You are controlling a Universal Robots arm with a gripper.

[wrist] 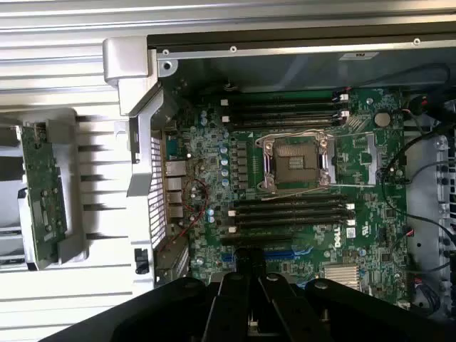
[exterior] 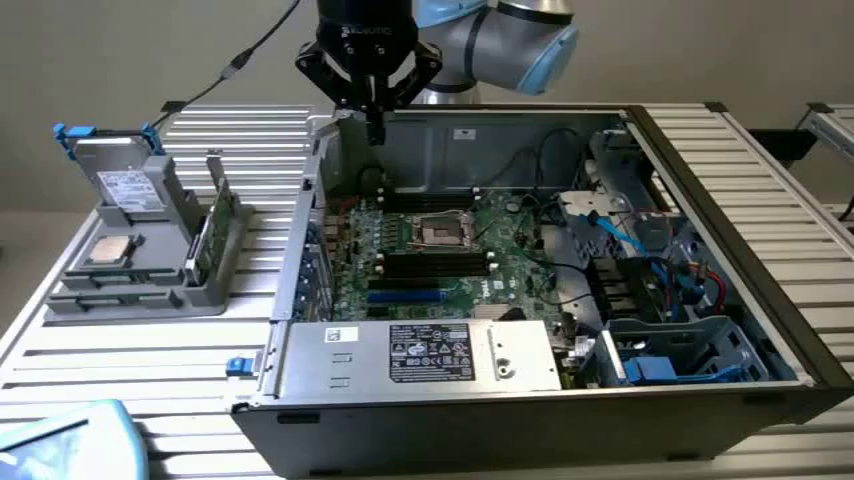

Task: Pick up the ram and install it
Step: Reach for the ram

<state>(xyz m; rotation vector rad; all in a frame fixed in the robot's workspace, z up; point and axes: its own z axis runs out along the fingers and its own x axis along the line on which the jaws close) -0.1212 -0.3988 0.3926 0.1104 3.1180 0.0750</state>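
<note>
Jaws pressed tight together on the gripper, its dark fingers meeting tip to tip. It hangs up high, above the motherboard in the open computer case, on the exterior view's left side of it. Straight below, the wrist view takes in the green motherboard: the processor socket in the middle, and a bank of long black memory slots on either side of it. Over to the ram: it stands on edge in the grey holder on the slatted table, outside the case toward the exterior view's left, well apart from the gripper. Just beside it in the same holder stands a taller green card with a metal bracket.
</note>
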